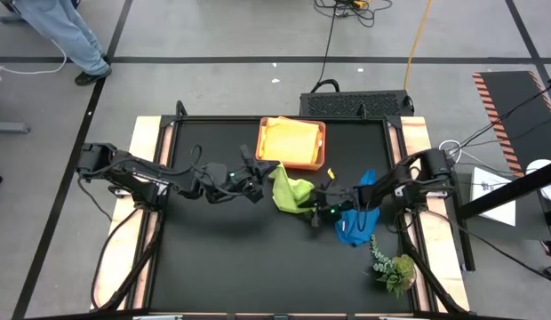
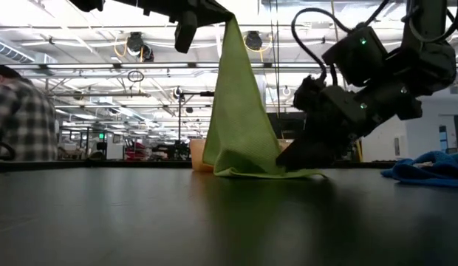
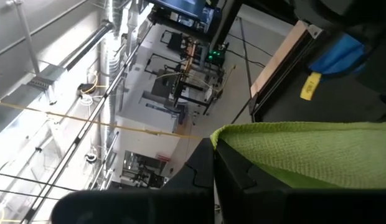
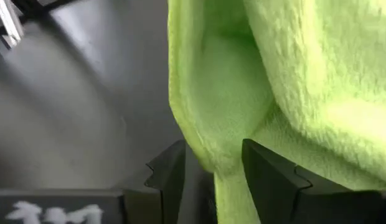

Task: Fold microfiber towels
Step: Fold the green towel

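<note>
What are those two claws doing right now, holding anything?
Left gripper: closed on the lime green towel, holding a corner up.
Right gripper: fingers apart around the towel's lower edge; cannot tell whether it grips.

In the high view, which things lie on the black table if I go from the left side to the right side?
Left gripper holding up the lime green towel → right gripper at that towel's far side → blue towel → plant sprig. The orange tray with a yellow-orange towel overlaps the first ones, so I leave it out.
</note>
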### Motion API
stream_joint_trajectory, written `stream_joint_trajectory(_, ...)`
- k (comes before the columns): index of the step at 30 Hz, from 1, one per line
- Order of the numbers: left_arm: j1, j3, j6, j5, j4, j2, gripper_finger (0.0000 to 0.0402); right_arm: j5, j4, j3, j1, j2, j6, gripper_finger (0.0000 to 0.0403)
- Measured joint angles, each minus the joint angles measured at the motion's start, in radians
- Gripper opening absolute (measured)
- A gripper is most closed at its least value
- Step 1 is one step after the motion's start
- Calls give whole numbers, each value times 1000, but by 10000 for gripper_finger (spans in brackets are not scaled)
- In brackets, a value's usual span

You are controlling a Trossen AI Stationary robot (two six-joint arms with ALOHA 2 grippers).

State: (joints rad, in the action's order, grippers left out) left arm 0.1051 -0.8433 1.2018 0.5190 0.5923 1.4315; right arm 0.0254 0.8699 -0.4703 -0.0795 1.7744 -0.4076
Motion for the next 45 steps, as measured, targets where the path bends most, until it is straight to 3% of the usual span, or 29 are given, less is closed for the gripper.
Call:
stream_joint_trajectory(6, -2, 0, 0, 5, 1, 0, 1, 0, 1, -15, 0, 31, 11, 103)
stream_joint_trajectory(12, -6, 0, -8, 63, 1, -10, 1, -31, -9, -15, 0, -16, 58, 15)
stream_joint_trajectory(17, 7, 2, -15, 133, 0, -45, 1, -89, -10, -15, 0, -154, 87, 5)
stream_joint_trajectory(23, 56, -1, -79, 214, -38, -121, 1, -136, -94, -16, -12, -416, 159, 1)
stream_joint_trajectory(32, 186, -1, -384, 338, -354, -332, 1, -133, -348, -46, -40, -751, 241, 1)
stream_joint_trajectory(38, 276, 0, -758, 292, -690, -456, 1, -138, -387, -49, -49, -824, 241, 0)
stream_joint_trajectory(45, 425, 1, -1034, 262, -899, -485, 1, -285, -367, -49, -78, -827, 208, 0)
